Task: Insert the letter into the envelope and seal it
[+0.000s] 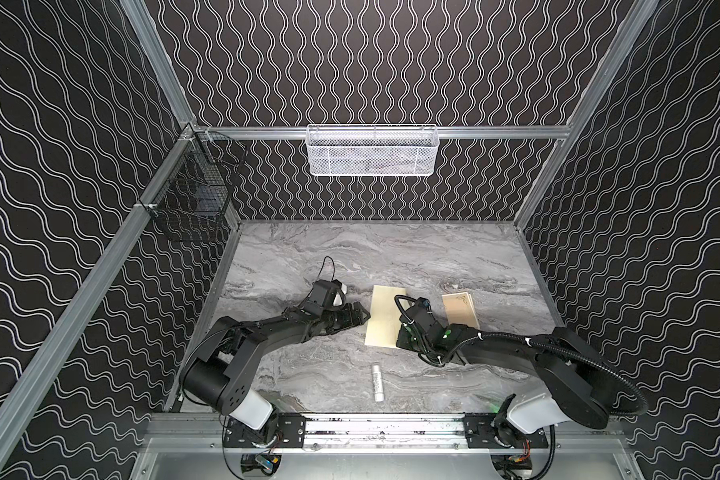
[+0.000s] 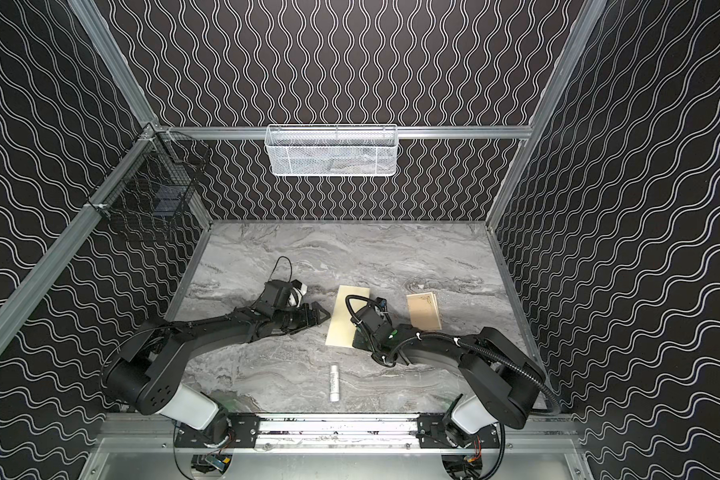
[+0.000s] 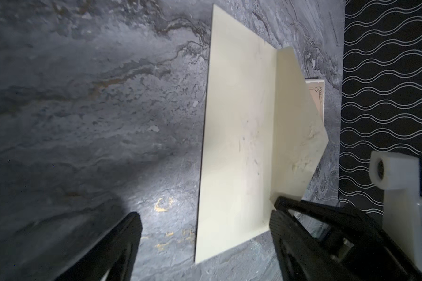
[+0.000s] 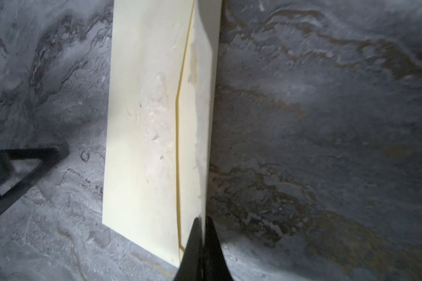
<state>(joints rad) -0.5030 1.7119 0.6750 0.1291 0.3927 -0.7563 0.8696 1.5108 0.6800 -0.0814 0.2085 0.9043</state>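
The envelope [image 1: 385, 316] lies flat on the bench [image 1: 391, 249] between the two arms, and the letter [image 1: 460, 311] lies apart from it on the right, not yet inside, so the step in hand looks to be getting the mouth open. The right hand [image 4: 201, 221] is closed tight at the near end of the flap [image 3: 300, 126] and appears to pinch its edge. In the left wrist view the flap stands opened out, pointing toward the letter. The left hand [image 1: 362, 318] hovers wide open and empty just beside the envelope's left long edge. To do this well, the flap probably wants only a gentle lift, since a hard pull could drag the light envelope across the smooth marble. The open left hand could press the envelope's body down to steady it. The pocket's mouth faces the letter, which favours a flat slide with the long edge leading. What stands in the way is mostly the right arm itself: its wrist and cable lie between envelope and letter, and the left hand would have to cross both to reach the sheet. A small white stick [image 1: 377, 383] lies nearer the front, well clear. A white mesh basket [image 1: 371, 149] and a black wire basket [image 1: 196, 199] hang on the walls, out of the way.
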